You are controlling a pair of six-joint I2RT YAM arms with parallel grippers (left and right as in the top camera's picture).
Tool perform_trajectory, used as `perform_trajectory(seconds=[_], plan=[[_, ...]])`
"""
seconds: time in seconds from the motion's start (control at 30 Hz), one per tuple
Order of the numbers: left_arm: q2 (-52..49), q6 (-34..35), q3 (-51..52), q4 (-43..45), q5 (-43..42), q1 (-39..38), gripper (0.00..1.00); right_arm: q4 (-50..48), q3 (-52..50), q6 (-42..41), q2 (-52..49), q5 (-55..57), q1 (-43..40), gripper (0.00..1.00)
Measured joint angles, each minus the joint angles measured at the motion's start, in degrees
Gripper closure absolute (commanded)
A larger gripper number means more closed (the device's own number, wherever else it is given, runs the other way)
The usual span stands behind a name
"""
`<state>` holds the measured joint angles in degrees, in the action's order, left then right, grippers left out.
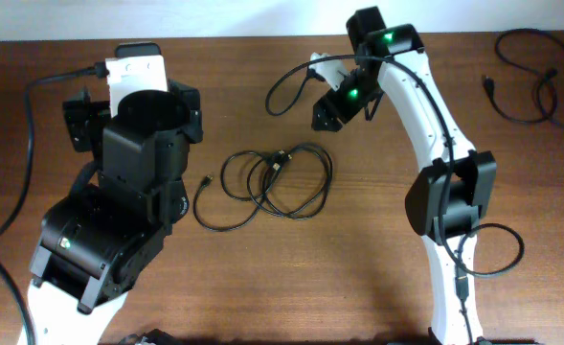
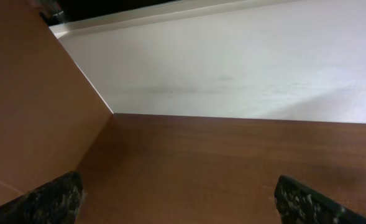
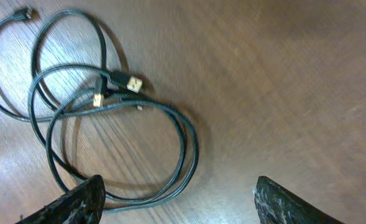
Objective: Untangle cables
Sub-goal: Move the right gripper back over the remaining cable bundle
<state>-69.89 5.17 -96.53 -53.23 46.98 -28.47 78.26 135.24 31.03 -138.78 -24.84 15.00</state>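
Thin black cables [image 1: 260, 184] lie flat, tangled together in several overlapping loops.

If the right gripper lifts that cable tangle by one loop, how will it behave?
Likely floppy: the cable lies in loose, thin loops, so it should droop and drag. Probably light. Overlapping loops near the connectors may snag.

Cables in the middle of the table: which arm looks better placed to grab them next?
Right, probably. The right claw is open and aimed at the cables, which fill the left part of its wrist view. The left claw, also open, faces only bare table and wall, no cable in sight.
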Motion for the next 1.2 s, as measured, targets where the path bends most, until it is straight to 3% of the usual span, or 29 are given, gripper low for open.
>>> perform_trajectory(seconds=[0.47,0.9,1.0,1.2], plan=[[0.0,0.0,0.0,-0.6,0.0,0.0,0.01,-3.6,-15.6,-2.6,-0.7,1.4,0.1,0.24],[0.0,0.0,0.0,-1.5,0.0,0.0,0.01,-6.8,-16.5,-2.8,-0.7,2.1,6.1,0.25],[0.0,0.0,0.0,-1.6,0.0,0.0,0.01,-6.8,-16.5,-3.7,-0.7,3.8,6.6,0.36],[0.0,0.0,0.0,-1.7,0.0,0.0,0.01,-7.1,-16.5,-4.5,-0.7,6.3,6.5,0.38]])
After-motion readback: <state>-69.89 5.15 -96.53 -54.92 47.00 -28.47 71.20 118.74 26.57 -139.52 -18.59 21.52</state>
